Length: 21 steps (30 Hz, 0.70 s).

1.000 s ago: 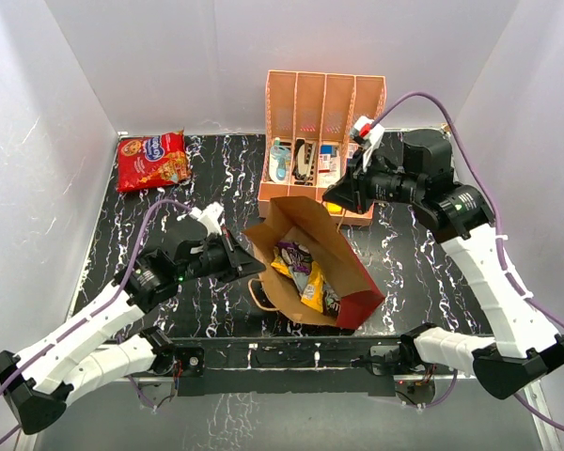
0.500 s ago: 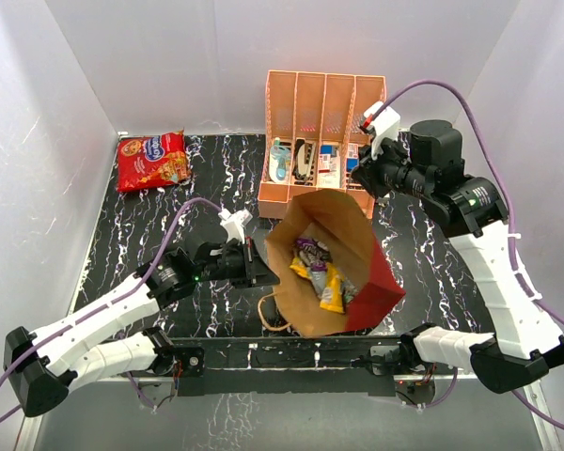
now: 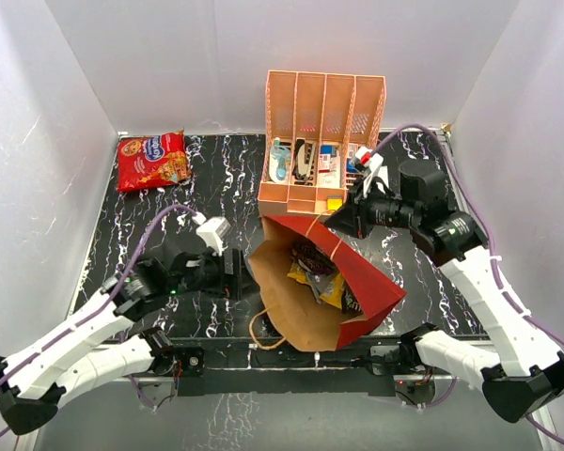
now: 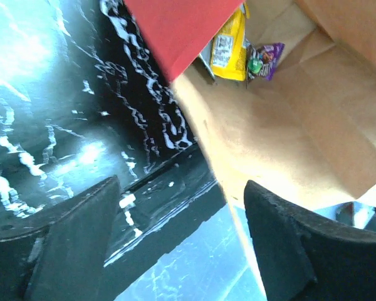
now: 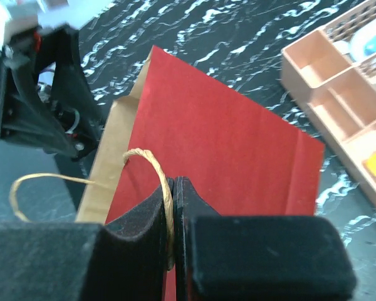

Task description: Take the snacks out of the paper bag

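The right gripper [image 5: 173, 188] is pinching the paper bag [image 3: 367, 282] by its twine handle [image 5: 151, 162] while the spread left gripper [image 3: 240, 274], the nearer one, is facing candy packets [image 3: 312, 268] just frame-right of it.

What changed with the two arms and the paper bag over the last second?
The left gripper opened, let go of the paper bag at its rim and backed off leftward. The right gripper, still shut on the twine handle, rose, then dropped, tipping the bag so its red side faces up. The snacks are still inside; the red cookie bag and peach rack did not move.
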Motion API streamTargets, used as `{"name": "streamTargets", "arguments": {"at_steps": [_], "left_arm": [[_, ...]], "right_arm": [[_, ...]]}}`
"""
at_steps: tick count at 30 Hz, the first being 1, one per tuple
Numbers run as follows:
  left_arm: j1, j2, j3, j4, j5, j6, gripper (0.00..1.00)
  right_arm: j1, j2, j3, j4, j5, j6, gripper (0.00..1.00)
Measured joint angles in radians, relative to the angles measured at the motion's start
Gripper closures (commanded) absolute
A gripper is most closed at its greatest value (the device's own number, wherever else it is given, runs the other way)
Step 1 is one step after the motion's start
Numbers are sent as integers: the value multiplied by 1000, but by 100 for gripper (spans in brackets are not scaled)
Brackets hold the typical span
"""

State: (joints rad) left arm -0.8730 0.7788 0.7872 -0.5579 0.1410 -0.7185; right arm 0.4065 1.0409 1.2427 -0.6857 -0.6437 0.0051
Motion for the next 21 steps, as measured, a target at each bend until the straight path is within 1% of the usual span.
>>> {"name": "streamTargets", "arguments": {"at_steps": [2, 4, 6, 7, 8, 12, 16, 19, 21], "left_arm": [[0, -11, 82, -90, -53, 32, 17], [0, -15, 167, -142, -90, 61, 15], [0, -19, 245, -158, -104, 92, 7], [0, -19, 267, -152, -95, 106, 4], [0, -19, 287, -135, -73, 124, 3], [0, -5, 291, -18, 58, 186, 3], [-2, 39, 230, 113, 159, 248, 12], [-14, 84, 187, 149, 163, 296, 21], [-32, 108, 182, 161, 145, 324, 28]], "right_arm": [[0, -38, -65, 43, -43, 50, 92], [0, -70, -101, 81, -76, 95, 92], [0, -93, -114, 120, -100, 133, 92], [0, -101, -114, 138, -108, 146, 92], [0, -106, -114, 159, -115, 157, 92], [0, -109, -113, 203, -124, 183, 92], [0, -103, -113, 212, -116, 192, 92], [0, -106, -111, 213, -109, 197, 92], [0, -109, -109, 213, -101, 200, 92]]}}
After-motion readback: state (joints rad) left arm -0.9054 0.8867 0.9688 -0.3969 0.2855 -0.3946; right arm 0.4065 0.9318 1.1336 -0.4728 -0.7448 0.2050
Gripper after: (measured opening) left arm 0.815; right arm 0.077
